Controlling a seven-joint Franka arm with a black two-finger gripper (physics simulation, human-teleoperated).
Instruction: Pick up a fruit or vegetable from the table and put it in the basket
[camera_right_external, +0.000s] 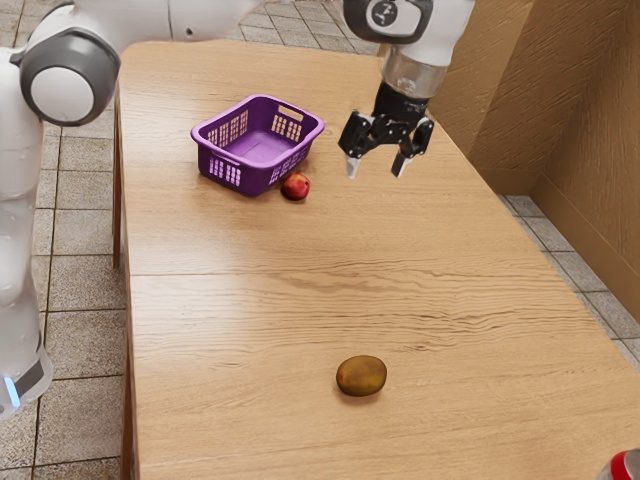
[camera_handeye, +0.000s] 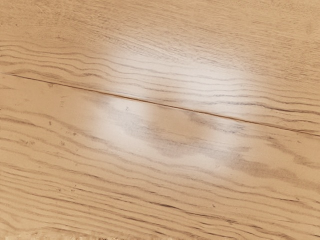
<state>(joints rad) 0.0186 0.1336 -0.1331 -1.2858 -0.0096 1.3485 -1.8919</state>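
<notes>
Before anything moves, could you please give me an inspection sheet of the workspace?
Surface: wooden table, a seam running across it, glare in the wrist view.
Job's things: purple basket, nothing seen inside; red fruit on the table close beside it; brown oval fruit well away from both.
Clutter: red-and-silver object, possibly a can, cut off at the exterior view's lower right corner.
Gripper: above the table, jaws apart, nothing between them.
Cables: nothing seen.
Surroundings: tiled floor, brown textured wall.
</notes>
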